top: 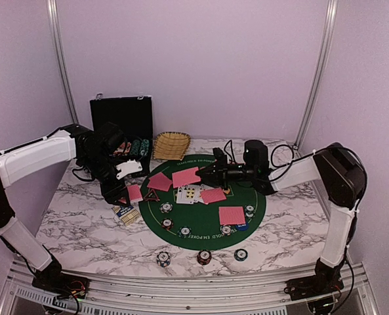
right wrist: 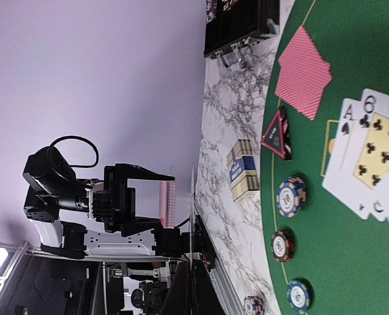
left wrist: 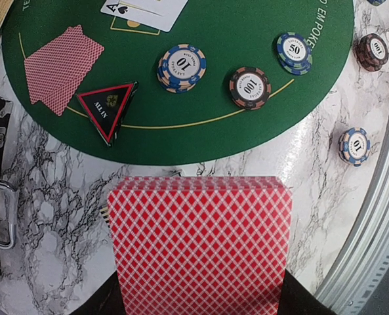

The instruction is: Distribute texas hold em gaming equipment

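Red-backed card deck [left wrist: 201, 243] up close — chips [left wrist: 182, 67], triangle marker [left wrist: 107, 109] beyond

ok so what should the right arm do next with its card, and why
Probably lower the right pincer and release its pink-red-backed playing card onto the round green felt mat. The card looks clamped above the mat beside a face-down pile, while the left pincer holds the red-backed deck.
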You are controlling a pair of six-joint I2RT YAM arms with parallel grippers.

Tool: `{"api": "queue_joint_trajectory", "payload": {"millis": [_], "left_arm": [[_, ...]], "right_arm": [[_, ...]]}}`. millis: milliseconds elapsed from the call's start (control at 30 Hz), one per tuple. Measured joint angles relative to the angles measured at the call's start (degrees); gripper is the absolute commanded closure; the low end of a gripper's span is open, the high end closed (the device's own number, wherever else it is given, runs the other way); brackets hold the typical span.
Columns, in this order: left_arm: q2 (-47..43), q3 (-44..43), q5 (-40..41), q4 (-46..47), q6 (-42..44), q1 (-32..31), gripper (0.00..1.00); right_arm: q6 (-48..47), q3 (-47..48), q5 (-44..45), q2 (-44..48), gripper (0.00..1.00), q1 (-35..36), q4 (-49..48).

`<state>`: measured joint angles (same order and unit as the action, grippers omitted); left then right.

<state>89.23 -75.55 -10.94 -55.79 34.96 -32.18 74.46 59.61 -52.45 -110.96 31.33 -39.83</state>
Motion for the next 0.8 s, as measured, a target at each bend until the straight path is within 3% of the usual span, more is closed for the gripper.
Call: {"api": "queue_joint_trajectory", "payload": {"millis": [367, 800], "left_arm": [[-0.8, 3.8, 0.0, 0.5, 0.0, 1.0, 1.00], [-1.6, 11.7, 0.8, 5.0, 0.2, 2.6, 1.00]], "right_arm": [[-23.7, -2.0, 4.6, 4.2, 1.00, -13.6, 27.2], [-36.6, 3.8, 12.6, -1.7, 1.00, -14.5, 42.1]]}}
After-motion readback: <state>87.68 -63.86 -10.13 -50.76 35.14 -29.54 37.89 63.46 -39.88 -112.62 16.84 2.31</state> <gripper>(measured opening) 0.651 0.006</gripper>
